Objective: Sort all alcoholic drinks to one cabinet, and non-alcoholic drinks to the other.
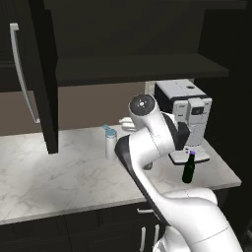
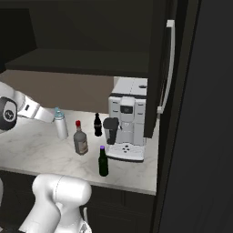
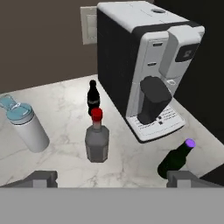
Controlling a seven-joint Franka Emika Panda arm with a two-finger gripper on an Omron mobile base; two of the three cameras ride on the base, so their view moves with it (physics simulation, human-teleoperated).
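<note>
— Claw [image 3: 112, 179]?
— Spread wide, nothing between the tips, hanging above the marble surface [image 3: 65, 94] and looking down over the drinks.
— Nearest to it?
— Liquor bottle [image 3: 96, 139], clear-grey with a red cap, upright, just ahead of the gap between the tips and a little toward the left one. No contact.
— And the rest?
— Small black cola bottle [image 3: 92, 97] with a pale label, directly behind the liquor bottle, close to the dark side of the coffee machine [image 3: 144, 65]. White flask [image 3: 27, 127] with a light-blue spout lid, off to the left, well apart from both. Dark green beer bottle [image 3: 176, 159] with a purple cap, low on the right, right by the right-hand tip, just in front of the machine's drip tray.
— Anything in the way?
— Nothing between claw and liquor bottle. Coffee machine bulking over the right half, its dark spout hanging over the tray.
— Cabinets?
— Seen from the left base: near-black door [image 1: 37, 74] swung open on the left, long silver bar handle [image 1: 22, 74], bare dark shelf [image 1: 142, 66] above the surface. Seen from the right base: second dark door [image 2: 159, 68] standing open beside the machine, bar handle [image 2: 167, 68] facing out.
</note>
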